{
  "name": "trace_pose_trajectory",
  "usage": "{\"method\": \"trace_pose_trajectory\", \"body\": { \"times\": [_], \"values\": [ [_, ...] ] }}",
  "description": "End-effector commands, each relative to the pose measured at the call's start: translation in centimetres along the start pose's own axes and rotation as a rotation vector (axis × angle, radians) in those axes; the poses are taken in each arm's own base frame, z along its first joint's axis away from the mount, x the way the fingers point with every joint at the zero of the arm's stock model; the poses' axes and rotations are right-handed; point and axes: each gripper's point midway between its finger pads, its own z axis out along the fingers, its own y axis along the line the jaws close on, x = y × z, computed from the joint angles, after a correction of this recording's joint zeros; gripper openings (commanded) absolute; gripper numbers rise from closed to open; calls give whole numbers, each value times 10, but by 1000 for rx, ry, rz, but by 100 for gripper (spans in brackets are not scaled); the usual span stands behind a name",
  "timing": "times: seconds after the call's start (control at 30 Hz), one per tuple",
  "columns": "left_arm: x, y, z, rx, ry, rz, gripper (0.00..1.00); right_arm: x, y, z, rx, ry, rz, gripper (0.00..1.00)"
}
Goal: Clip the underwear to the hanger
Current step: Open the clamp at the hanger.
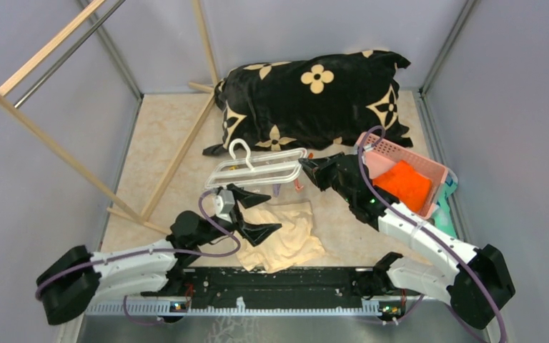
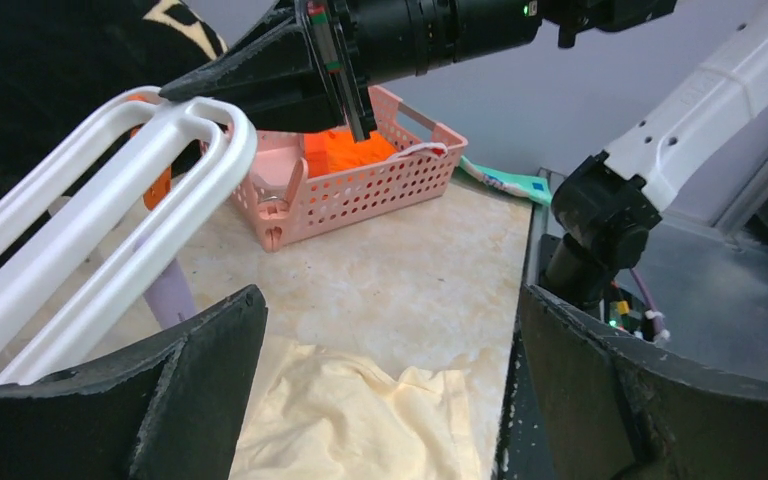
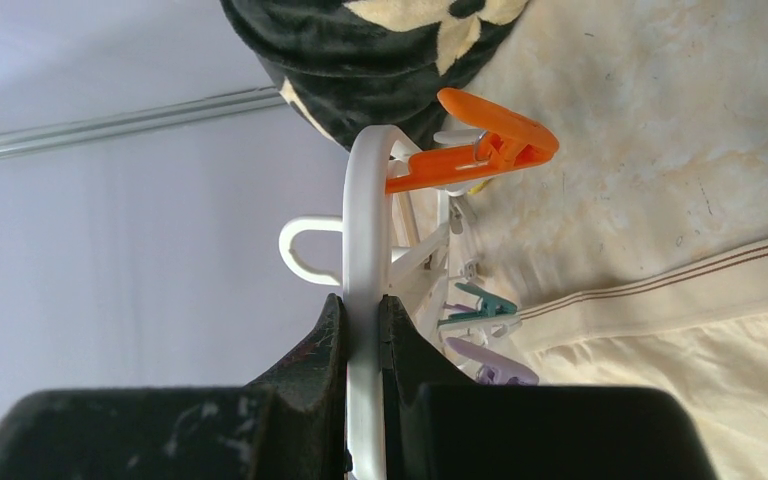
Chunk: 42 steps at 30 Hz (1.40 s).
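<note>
While the pale cream soft-fabric underwear (image 1: 286, 232) is lying crumpled on the marbled table (image 1: 171, 143) nearest the arm bases, the left gripper (image 1: 271, 211) is hovering over its left edge, jaws spread wide and gripping nothing. Just beyond, the right gripper (image 1: 309, 166) is pinching tight the right end of the white plastic rectangular hanger (image 1: 257, 170). Farther right, a pink perforated basket (image 1: 429, 168) is holding bright orange cloth (image 1: 402, 184).

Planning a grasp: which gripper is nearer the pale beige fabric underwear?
Left. The left gripper hangs open over the underwear; the right gripper clamps the white plastic hanger beyond it.
</note>
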Motion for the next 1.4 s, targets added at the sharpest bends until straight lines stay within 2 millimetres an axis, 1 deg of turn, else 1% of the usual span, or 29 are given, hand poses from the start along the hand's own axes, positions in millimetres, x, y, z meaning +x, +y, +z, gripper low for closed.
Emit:
{"method": "trace_pose_trajectory", "body": {
  "times": [0.0,0.13,0.23,0.33,0.4,0.5,0.6,0.73,0.87,0.93,1.0,1.13,1.27,1.37],
  "values": [
    [-17,5,9,-58,-150,99,100,-2,62,-9,-175,-8,48,0],
    [-13,9,18,-90,-197,53,100,-2,61,-10,-177,-10,40,0],
    [-17,13,28,-112,-251,-28,98,-1,62,-12,-181,-8,36,0],
    [-16,11,35,-94,-268,-83,97,-1,62,-13,-179,-7,33,0],
    [-12,4,41,-48,-244,-77,98,-1,62,-14,-180,-6,28,0],
    [-7,3,45,-35,-211,-56,99,-1,62,-16,-181,-5,25,0],
    [-7,12,47,-78,-221,-20,100,-1,63,-17,-183,-4,33,0],
    [-6,22,56,-115,-246,16,100,-1,62,-21,-182,-16,58,0],
    [-6,34,61,-183,-277,47,100,2,67,-25,-189,-16,60,0],
    [-4,37,65,-201,-277,70,100,3,68,-26,-191,-11,61,0],
    [-6,38,71,-208,-283,98,100,5,67,-27,-190,-5,64,0],
    [-10,46,76,-255,-299,128,100,6,67,-30,-194,-5,74,0],
    [-17,47,85,-263,-321,168,100,6,67,-31,-195,-5,79,0],
    [-23,55,85,-320,-334,202,100,8,66,-32,-194,0,81,0]
  ]
}}
